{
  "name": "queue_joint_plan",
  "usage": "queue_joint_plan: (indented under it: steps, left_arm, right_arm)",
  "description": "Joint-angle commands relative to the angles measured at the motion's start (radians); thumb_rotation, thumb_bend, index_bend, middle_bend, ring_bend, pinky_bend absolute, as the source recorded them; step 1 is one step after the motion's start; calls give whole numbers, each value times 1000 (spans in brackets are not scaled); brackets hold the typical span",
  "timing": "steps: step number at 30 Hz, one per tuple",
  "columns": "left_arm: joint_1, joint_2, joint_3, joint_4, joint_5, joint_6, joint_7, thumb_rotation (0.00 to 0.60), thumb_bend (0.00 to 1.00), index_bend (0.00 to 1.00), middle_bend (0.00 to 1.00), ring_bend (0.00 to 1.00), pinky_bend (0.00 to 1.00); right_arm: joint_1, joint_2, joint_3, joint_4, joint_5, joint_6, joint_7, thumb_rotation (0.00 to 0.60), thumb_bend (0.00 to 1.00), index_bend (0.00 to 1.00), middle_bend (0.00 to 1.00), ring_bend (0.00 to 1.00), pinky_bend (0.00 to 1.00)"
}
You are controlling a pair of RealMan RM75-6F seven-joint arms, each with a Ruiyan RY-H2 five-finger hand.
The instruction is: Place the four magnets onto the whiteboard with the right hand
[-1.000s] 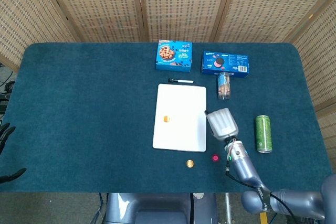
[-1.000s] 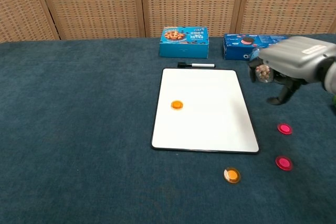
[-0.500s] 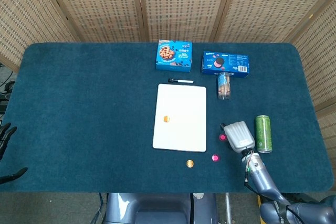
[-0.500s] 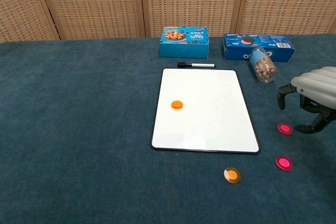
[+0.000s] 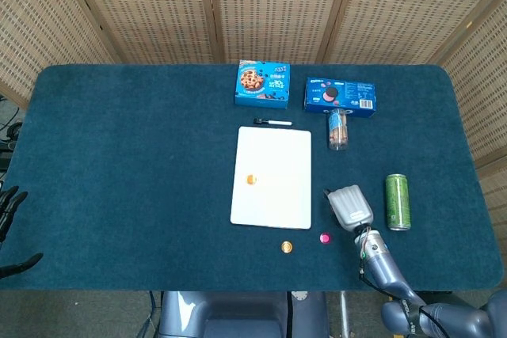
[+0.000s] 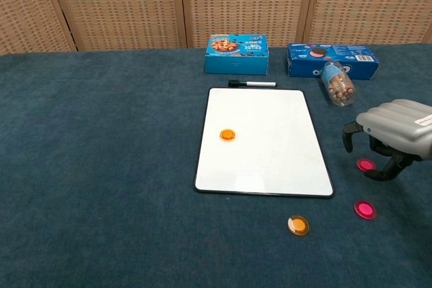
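Observation:
The whiteboard (image 5: 273,187) (image 6: 270,153) lies flat mid-table, and one orange magnet (image 5: 251,180) (image 6: 228,135) sits on its left part. A second orange magnet (image 5: 287,247) (image 6: 298,224) and a pink magnet (image 5: 324,237) (image 6: 364,209) lie on the cloth in front of the board. Another pink magnet (image 6: 365,164) lies on the cloth right of the board. My right hand (image 5: 351,206) (image 6: 395,136) hovers over it, curved fingers (image 6: 347,141) apart on either side and nothing held. The head view hides that magnet under the hand. My left hand (image 5: 9,202) shows at the far left edge, fingers spread.
A black marker (image 5: 272,122) (image 6: 252,83) lies just behind the board. Further back are a blue cookie box (image 5: 262,85), an Oreo box (image 5: 340,94) and a lying snack tube (image 5: 338,129) (image 6: 337,85). A green can (image 5: 397,202) lies right of my right hand.
My right hand swung from the board's right edge out to the right and down, then came back slightly left over the pink magnet. The magnets have not moved.

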Motion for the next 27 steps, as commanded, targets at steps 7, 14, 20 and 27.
queue_joint_plan:
  steps: [7, 14, 20, 27]
  left_arm:
    - [-1, 4, -1, 0, -3, -1, -8, 600, 0, 0, 0, 0, 0]
    - [-1, 6, 0, -1, -4, -3, -11, 600, 0, 0, 0, 0, 0]
    - [-2, 6, 0, -2, -6, -4, -13, 600, 0, 0, 0, 0, 0]
    - [-3, 8, 1, -1, -4, -5, -17, 600, 0, 0, 0, 0, 0]
  right_arm:
    - [-9, -12, 9, 23, 11, -27, -15, 600, 337, 392, 953, 942, 1000]
    - [-13, -21, 20, 42, 11, -42, -15, 600, 337, 392, 953, 942, 1000]
    - [-17, -24, 28, 53, 14, -54, -21, 600, 337, 419, 953, 942, 1000]
    - [-25, -28, 32, 69, 18, -67, -20, 600, 356, 494, 953, 942, 1000]
